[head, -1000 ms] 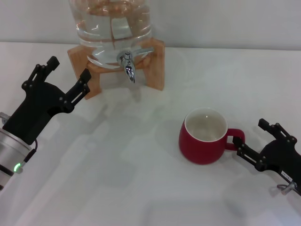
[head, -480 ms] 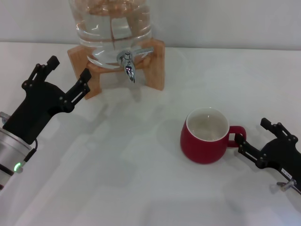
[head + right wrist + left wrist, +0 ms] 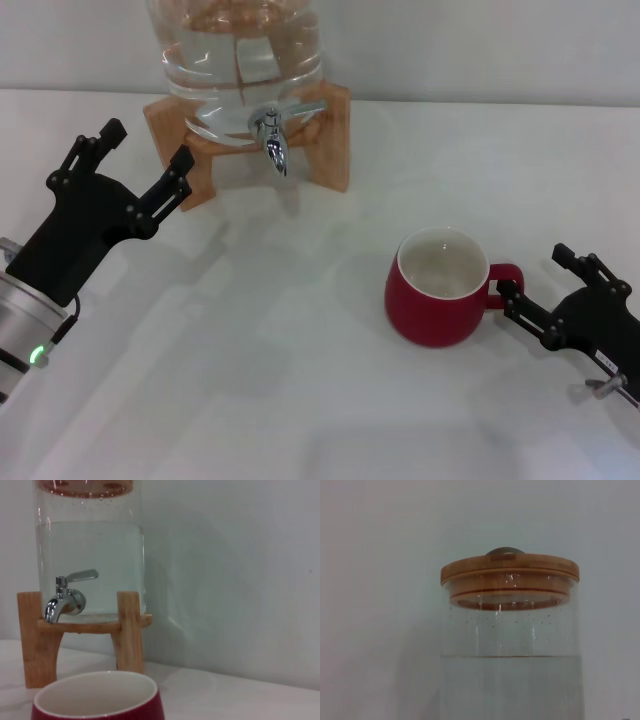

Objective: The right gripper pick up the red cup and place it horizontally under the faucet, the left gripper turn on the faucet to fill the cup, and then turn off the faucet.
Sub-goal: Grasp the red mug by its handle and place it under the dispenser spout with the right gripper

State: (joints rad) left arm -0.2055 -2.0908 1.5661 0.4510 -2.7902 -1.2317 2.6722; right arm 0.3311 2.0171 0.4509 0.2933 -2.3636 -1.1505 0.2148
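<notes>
Head view: task barely begun. Red cup point(image 3: 440, 289) upright on the white table point(image 3: 300, 400), well apart from the faucet point(image 3: 272, 132) and not yet under the spout. Right gripper point(image 3: 528, 290) spread open around the cup's loop handle, apparently not yet clamped, nothing lifted. Left gripper point(image 3: 140, 165) open and empty, near the wooden stand point(image 3: 330, 150), short of the lever. Left wrist view: only the glass jar point(image 3: 510, 650) and its wooden lid point(image 3: 510, 577); no water running that can be told. Right wrist view: cup rim close in front, faucet beyond, spout dry. Pick, placing, filling and shutting off all left to do.
</notes>
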